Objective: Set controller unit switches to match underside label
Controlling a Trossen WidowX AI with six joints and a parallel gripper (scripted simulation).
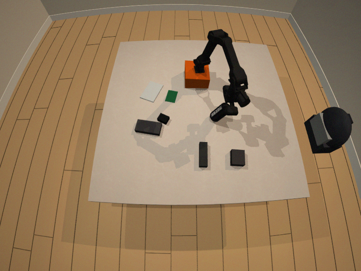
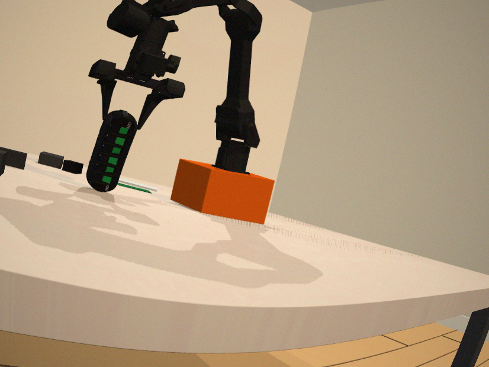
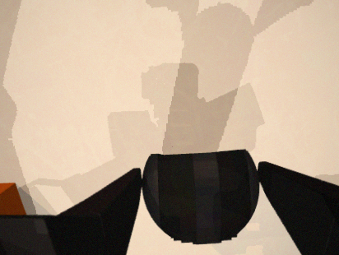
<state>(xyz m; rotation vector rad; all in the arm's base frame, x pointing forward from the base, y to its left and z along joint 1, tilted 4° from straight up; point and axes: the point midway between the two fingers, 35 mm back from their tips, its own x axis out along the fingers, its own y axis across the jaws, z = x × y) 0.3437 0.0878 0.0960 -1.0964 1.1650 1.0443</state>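
Observation:
The dark grey controller unit (image 1: 220, 114) (image 2: 111, 153) (image 3: 202, 201) is held steeply on end, its lower end close to the bench. My gripper (image 2: 121, 123) (image 3: 199, 172) is shut on its upper end, one finger on each side. The exterior view shows the switch face, with a column of green rocker ends and ON marks at both ends. The underside faces the top view, where the label (image 1: 216, 112) shows as a pale strip of squares, too small to read surely. The wrist view shows only the rounded end; switches and label are hidden there.
An orange block (image 1: 197, 83) (image 2: 237, 197) carries the arm's base. On the bench (image 1: 122, 175) lie a pale plate (image 1: 151, 91), a green square (image 1: 171, 96), a long dark block (image 1: 147, 127), a small black block (image 1: 163, 118), a narrow block (image 1: 203, 154) and a square block (image 1: 237, 157).

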